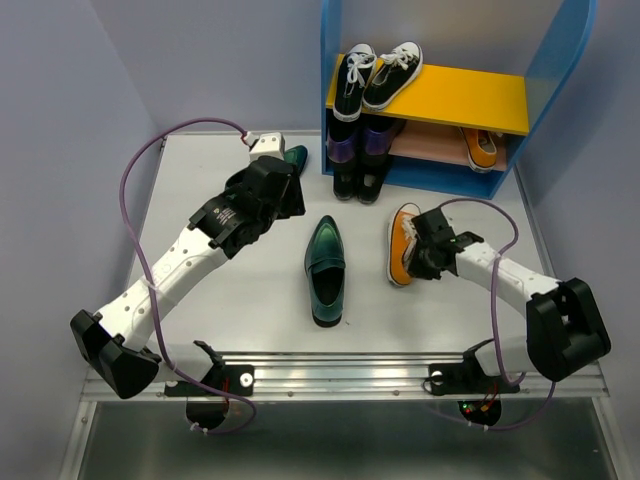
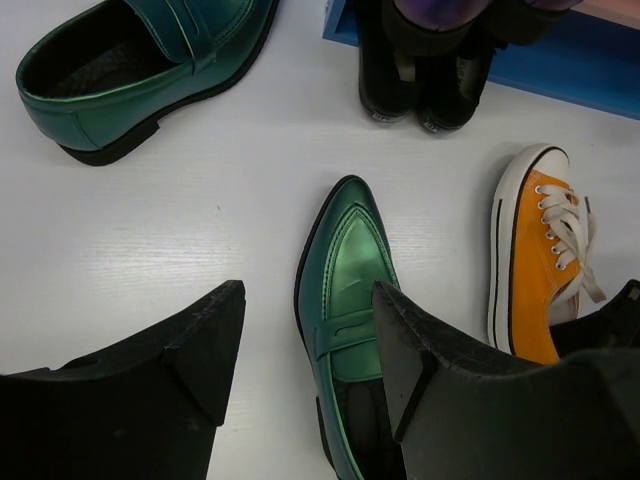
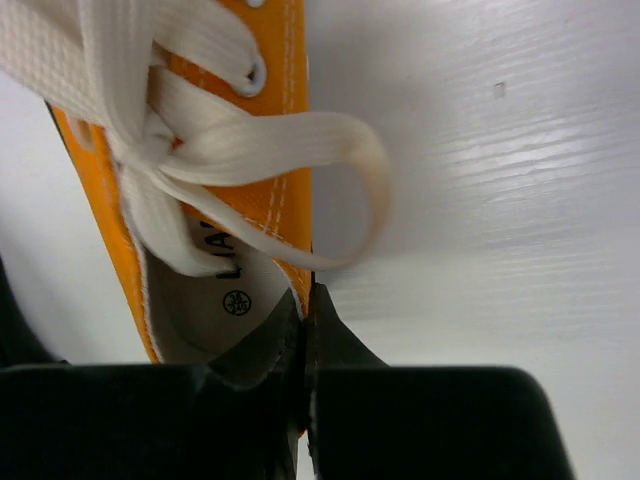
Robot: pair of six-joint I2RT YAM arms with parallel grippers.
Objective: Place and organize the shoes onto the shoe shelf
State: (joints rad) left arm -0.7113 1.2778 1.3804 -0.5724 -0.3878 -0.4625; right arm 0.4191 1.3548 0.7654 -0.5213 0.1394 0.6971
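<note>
White surface (image 1: 250, 300): green loafer (image 1: 326, 268) and orange sneaker (image 1: 403, 245) lying loose.
Walls (image 1: 60, 120): pale lilac.
Left gripper (image 2: 310, 305): jaws apart.
Right gripper (image 3: 305, 310): clamped on sneaker's collar.

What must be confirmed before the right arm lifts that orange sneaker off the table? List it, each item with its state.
1. Right pincer shut on the orange sneaker, at its side wall: ok.
2. Grip firm enough to lift: cannot tell; only the thin collar edge is pinched.
3. Lace loop tucked away: not ok; it lies loose beside the shoe.
4. Free spot on the shelf's lower board next to the other orange sneaker: ok.
5. Left pincer clear of the path: ok; open, hovering over a green loafer.
</note>
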